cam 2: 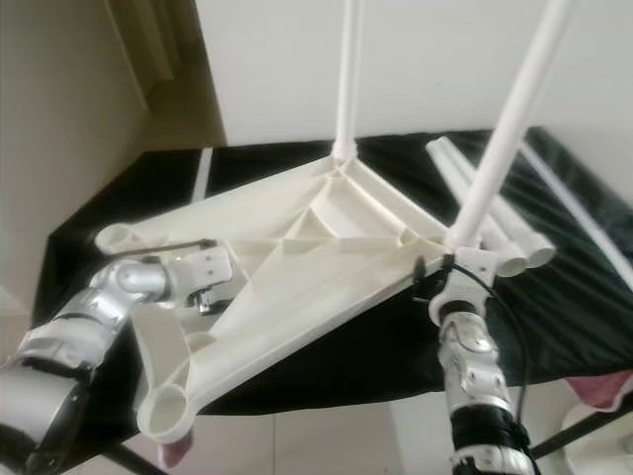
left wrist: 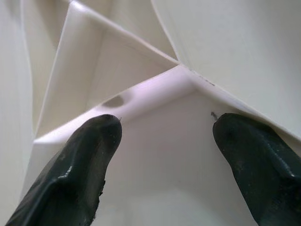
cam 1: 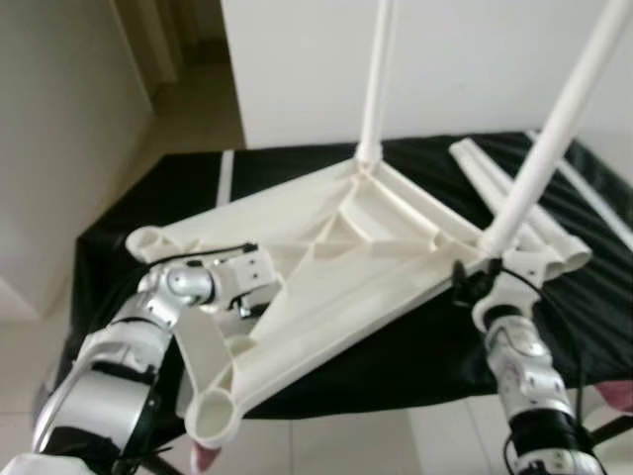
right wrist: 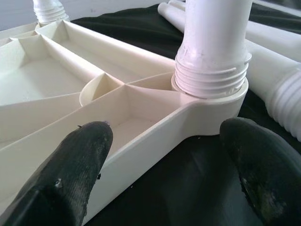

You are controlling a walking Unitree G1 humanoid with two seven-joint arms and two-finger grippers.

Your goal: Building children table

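two legs in, two sockets still open

you have the white table top (cam 1: 336, 267) lying upside down on the black cloth (cam 1: 396, 356), its ribbed underside facing up. two white legs are already standing in their corner sockets: the far leg (cam 1: 377, 79) at the back corner and the near leg (cam 1: 554, 129) at the right corner. in the right wrist view the thread of the near leg (right wrist: 211, 77) is partly visible above the socket, so i judge it is not yet screwed fully down. two sockets are still without legs: the left socket (cam 1: 148, 240) and the front socket (cam 1: 213, 416). the spare legs (cam 1: 514, 213) lie on the cloth behind the right corner, just beside the near leg.

your left gripper (left wrist: 164, 141) is over the ribs near the left side of the table top, its two fingers spread apart and holding nothing. your right gripper (right wrist: 164, 160) is at the right corner, fingers also wide apart, both just short of the socket and not closed on it.

for room: the front socket hangs over the cloth's front edge, above the tiled floor (cam 1: 336, 445), so pushing there may tip the top. the two standing legs lean high near the white wall (cam 1: 445, 59); be careful when you turn the top. the left side has open floor.
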